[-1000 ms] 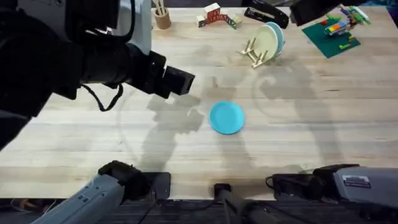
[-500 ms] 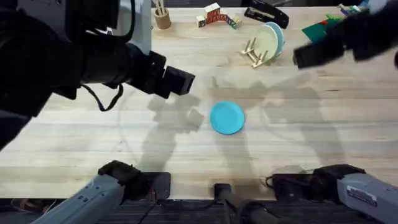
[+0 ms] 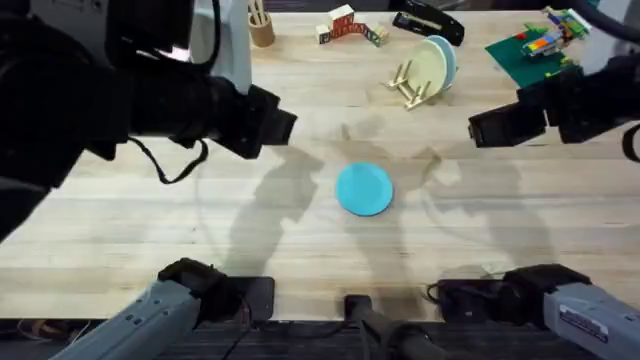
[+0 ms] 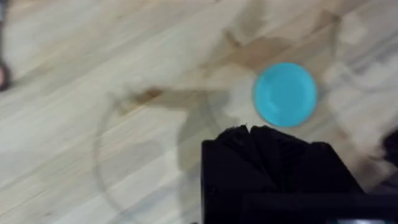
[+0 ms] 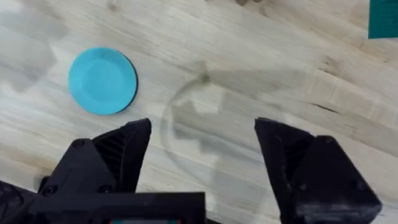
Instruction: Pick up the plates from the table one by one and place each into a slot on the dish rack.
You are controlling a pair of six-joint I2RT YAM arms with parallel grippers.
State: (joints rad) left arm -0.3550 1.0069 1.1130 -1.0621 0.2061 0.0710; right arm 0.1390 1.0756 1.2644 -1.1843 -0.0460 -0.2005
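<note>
Centrally, the turquoise plate (image 3: 364,189) lay flat on the worktop (image 3: 120,230), untouched. Cream plate (image 3: 428,63) stood upright in the dish rack (image 3: 408,84) at the far side, a paler blue plate (image 3: 447,56) just behind it. Right gripper (image 3: 490,127) hung above the worktop right of the turquoise plate, fingers spread wide, holding nothing. Left gripper (image 3: 270,118) hovered left of and beyond the plate, well apart from it; it was nearly shut. Toy blocks (image 3: 345,24) sat along the far edge.
</note>
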